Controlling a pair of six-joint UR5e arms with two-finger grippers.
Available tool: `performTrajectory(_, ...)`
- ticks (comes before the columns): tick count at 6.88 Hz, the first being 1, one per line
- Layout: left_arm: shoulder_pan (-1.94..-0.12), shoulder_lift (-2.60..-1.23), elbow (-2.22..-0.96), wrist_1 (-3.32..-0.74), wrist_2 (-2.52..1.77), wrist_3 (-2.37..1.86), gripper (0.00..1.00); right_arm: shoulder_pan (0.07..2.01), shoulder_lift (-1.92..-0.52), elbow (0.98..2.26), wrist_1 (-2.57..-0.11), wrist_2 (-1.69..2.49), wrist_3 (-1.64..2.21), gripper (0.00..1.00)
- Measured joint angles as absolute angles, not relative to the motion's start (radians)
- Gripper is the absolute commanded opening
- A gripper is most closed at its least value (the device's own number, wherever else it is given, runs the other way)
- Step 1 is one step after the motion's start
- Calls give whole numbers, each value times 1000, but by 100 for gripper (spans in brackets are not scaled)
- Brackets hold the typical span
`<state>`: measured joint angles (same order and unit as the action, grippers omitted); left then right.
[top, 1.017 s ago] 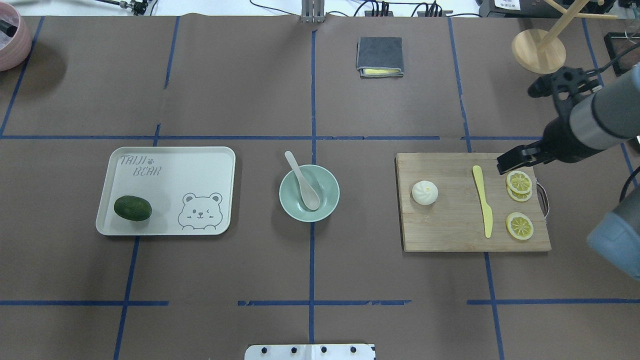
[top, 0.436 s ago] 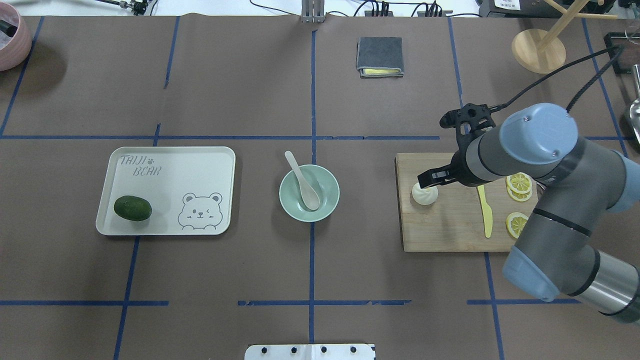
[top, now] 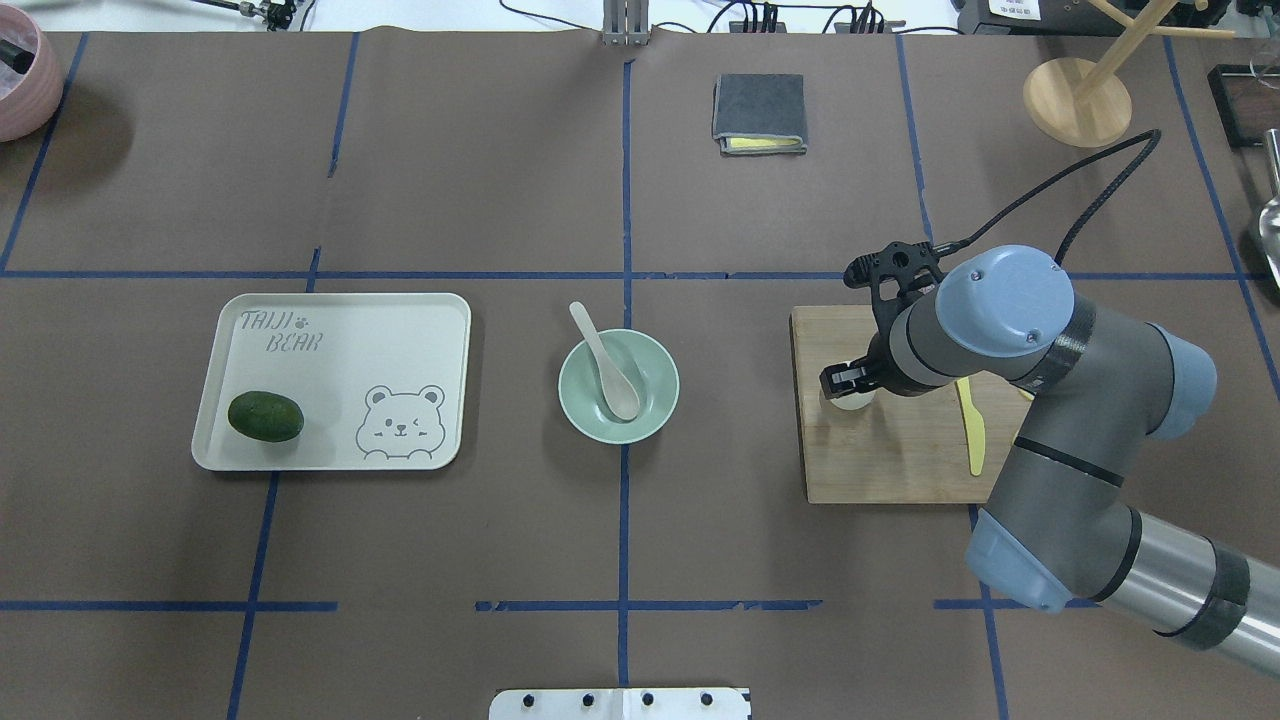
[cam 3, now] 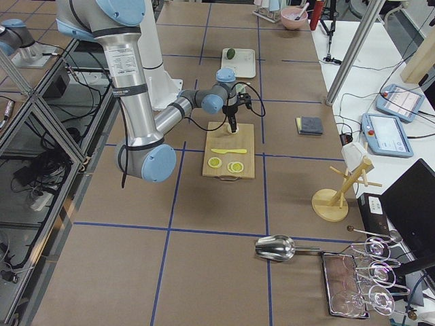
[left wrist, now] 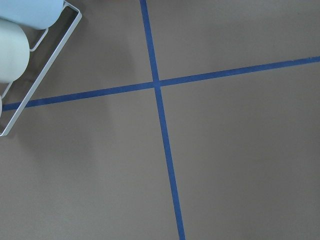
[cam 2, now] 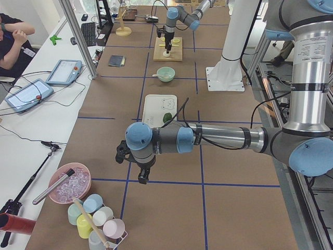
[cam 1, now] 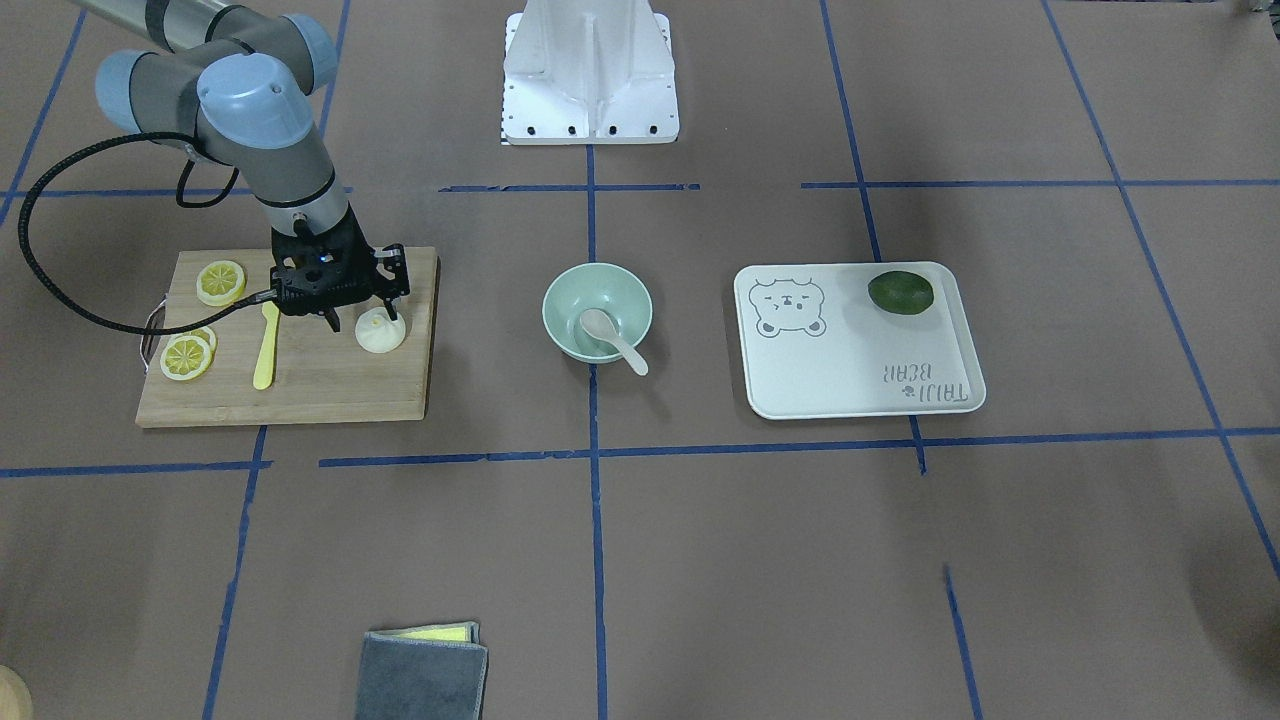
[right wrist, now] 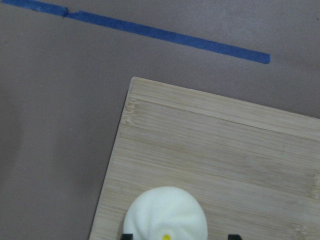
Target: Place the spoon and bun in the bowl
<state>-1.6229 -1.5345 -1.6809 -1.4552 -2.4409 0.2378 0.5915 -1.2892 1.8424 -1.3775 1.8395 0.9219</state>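
Swinging in from the table's right edge, the right gripper [top: 845,382] has come down over the bun [right wrist: 165,215] and now covers most of it in the overhead view, where a second ago it hung beside the lemon slices [cam 1: 188,357]; everything else lies as it did. Its jaws stand spread, one black fingertip on either side of the bun in the wrist view, with nothing gripped yet, so I judge that the pick is set up and closing is the next step. Reading across the overhead view from the left: a white rectangular tray [top: 400,340] with rounded corners and a printed bear carries a dark green oval fruit [top: 265,416] in one corner. Next comes the mint-green bowl [top: 660,370], round, smooth and matte, with the off-white spoon [top: 610,375] already in it, scoop down in the well and its short handle leaning out over the far rim; that half of the task looks done. Further right is the bamboo cutting board [top: 900,460], with fine straight grain, holding the bun near its left edge, white, domed, softly pleated with a yellow dot on top; it looks soft enough to dent under a hard squeeze. A flat yellow plastic knife [top: 972,430] lies beyond it. The left gripper [cam 2: 141,180] hangs over bare table far from all this, and I cannot tell how its fingers stand.
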Motion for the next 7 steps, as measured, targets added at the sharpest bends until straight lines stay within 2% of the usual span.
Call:
performTrajectory(1,-1623,-1535,-1680,-1456,-2441,238,100,588,-1287,1840,-1378,1839,922,47)
performTrajectory(2,-1623,-1535,-1680,-1456,-2441,237,100,586,-1286,1840,-1378,1839,922,15)
performTrajectory(3,-1623,-1535,-1680,-1456,-2442,237,100,585,-1285,1839,-1377,1839,921,0)
performTrajectory(7,-1623,-1536,-1679,-1456,-2441,238,100,584,-1252,1848,-1391,1839,955,0)
